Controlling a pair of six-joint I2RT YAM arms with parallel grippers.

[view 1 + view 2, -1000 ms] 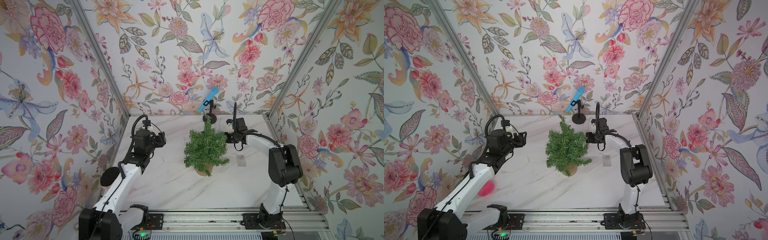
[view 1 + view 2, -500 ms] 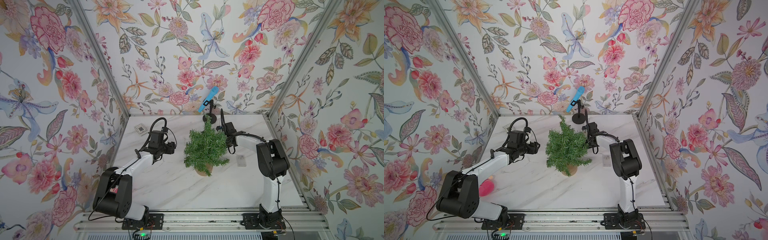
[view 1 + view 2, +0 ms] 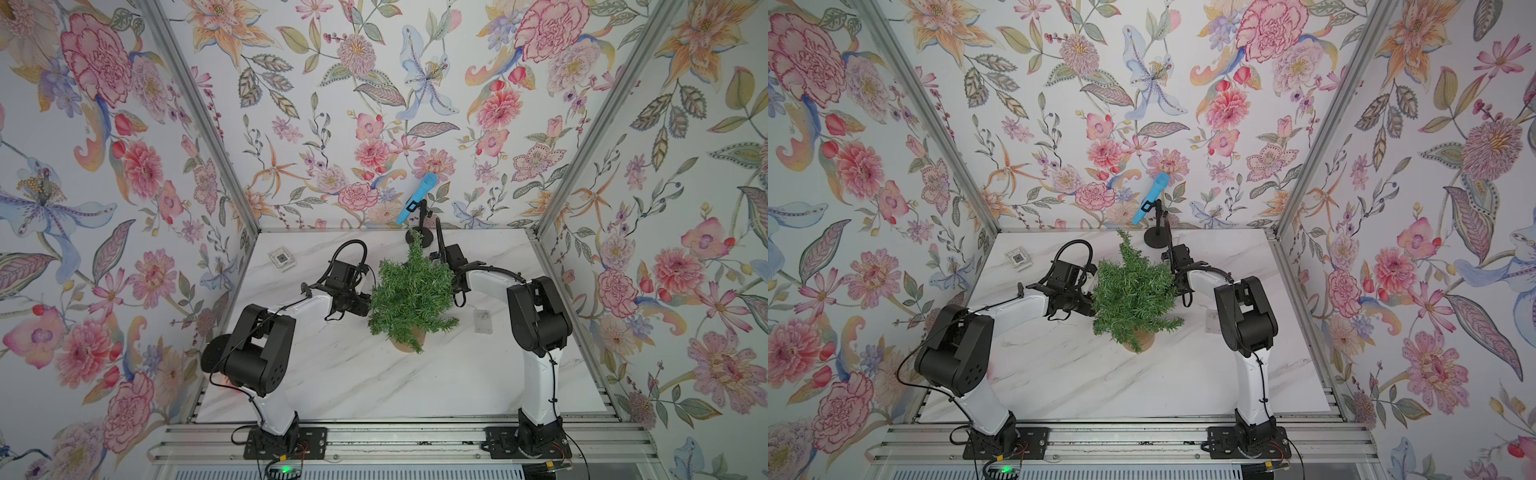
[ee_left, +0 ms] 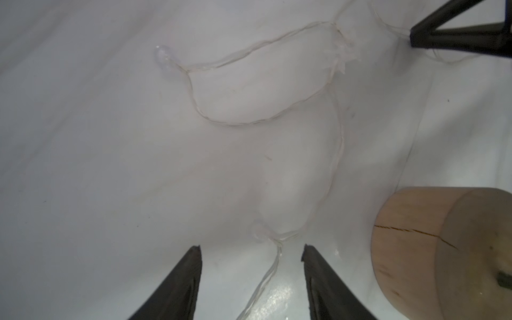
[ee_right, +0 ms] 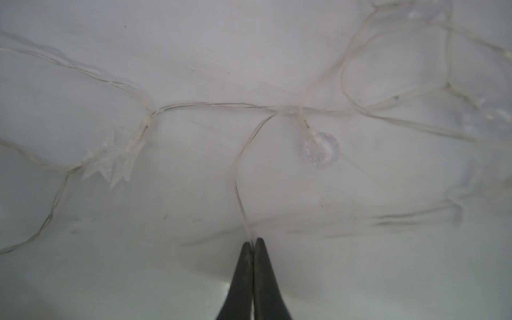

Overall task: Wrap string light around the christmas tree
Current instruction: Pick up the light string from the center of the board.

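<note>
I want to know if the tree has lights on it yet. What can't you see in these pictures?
1. Right wrist view: the string light blurs in its farther loops; no tree in frame.
2. Left wrist view: the christmas tree shows only its tan base; the edge cuts off its branches.
3. Both top views: the wire is too thin to see, on the tree or off it.
So lights on the tree: cannot tell.

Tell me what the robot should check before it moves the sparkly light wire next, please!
1. Right tool shut on the thin silvery string light wire: ok.
2. Left tool gripping too: not ok; it is open, wire running between its fingers.
3. Small bushy green Christmas tree upright on its round tan base: ok.
4. Wire free of knots: cannot tell; loops cross on the white marble table.
5. Wire on the branches: cannot tell; too thin in both top views.
</note>
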